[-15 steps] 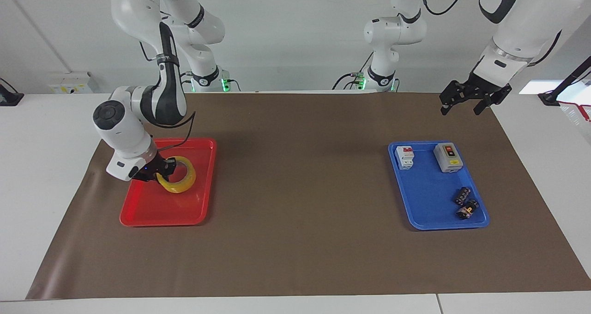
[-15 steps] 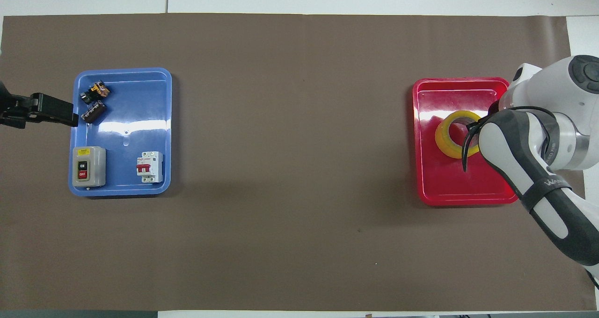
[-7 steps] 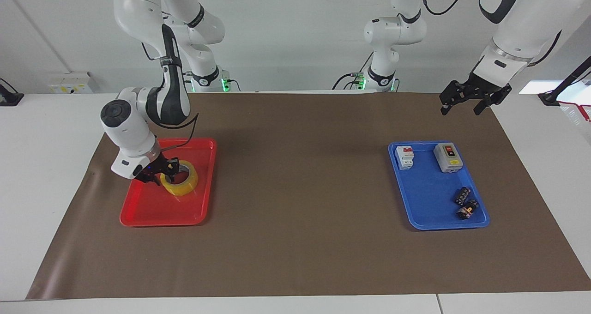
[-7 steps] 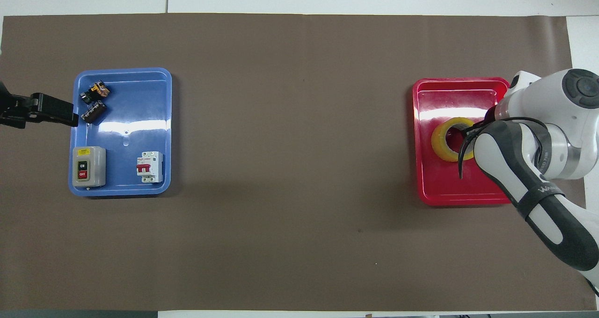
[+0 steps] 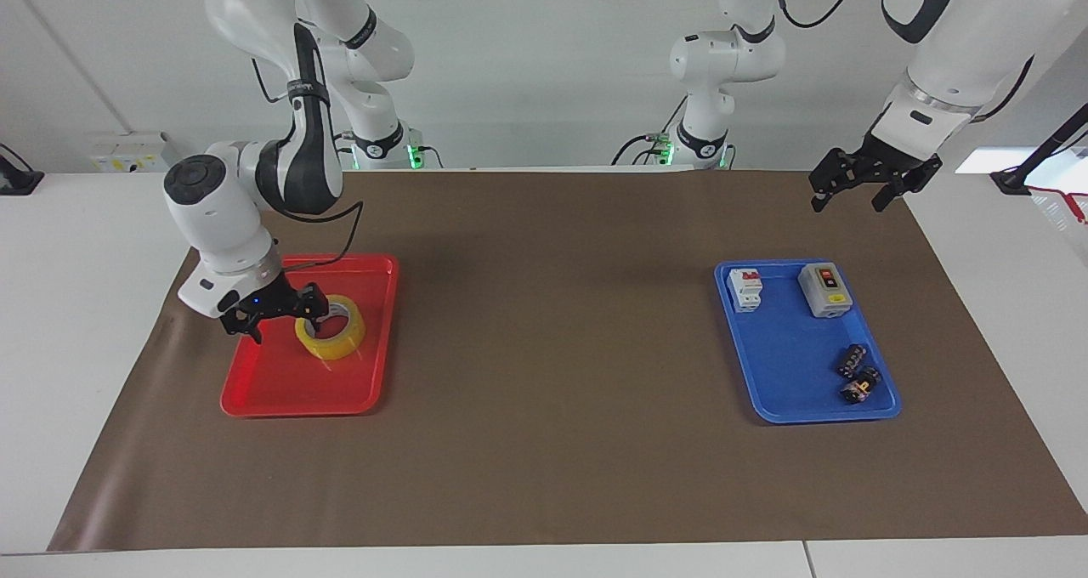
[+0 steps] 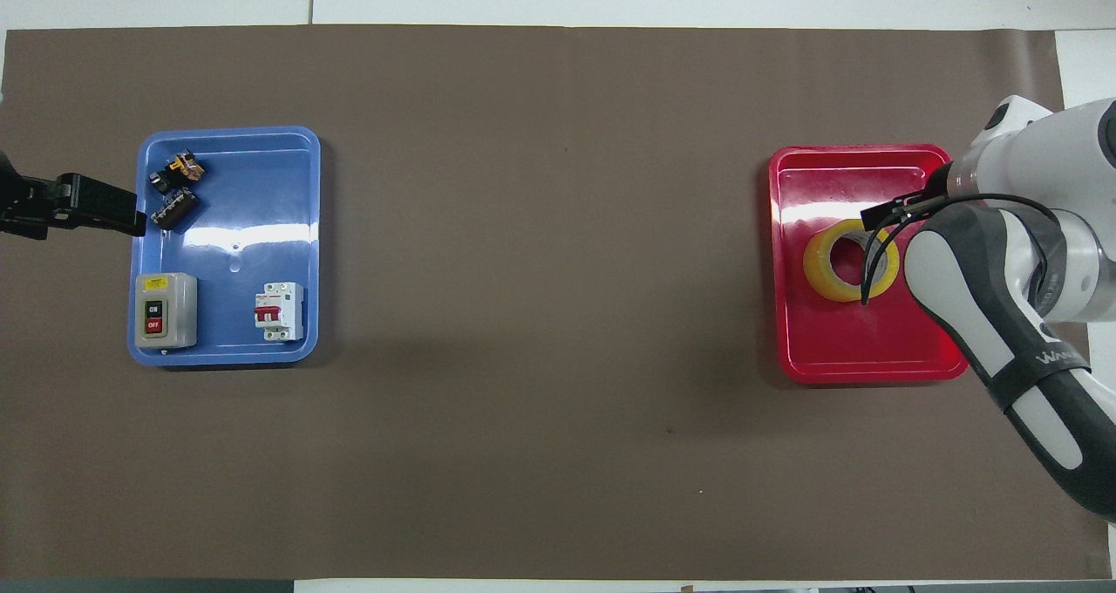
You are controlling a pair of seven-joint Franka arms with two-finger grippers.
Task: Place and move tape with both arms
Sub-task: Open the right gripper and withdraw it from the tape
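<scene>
The tape (image 5: 327,348), a yellow ring with a pale core, lies flat in the red tray (image 5: 297,408) at the right arm's end of the table; in the overhead view the tape (image 6: 819,266) sits near the middle of the red tray (image 6: 863,375). My right gripper (image 5: 285,319) hangs open just above the tray. One finger is over the roll's rim and the other is off to the side, with nothing held. My left gripper (image 5: 848,204) waits open in the air over the mat beside the blue tray (image 5: 790,365).
The blue tray (image 6: 253,218) holds a grey on/off switch box (image 5: 824,291), a white circuit breaker (image 5: 745,290) and two small dark parts (image 5: 857,374). A brown mat (image 5: 552,348) covers the table between the two trays.
My right gripper has opened and let go of the tape, which dropped from tilted to flat in the red tray. The gripper has risen slightly. The left arm has not moved.
</scene>
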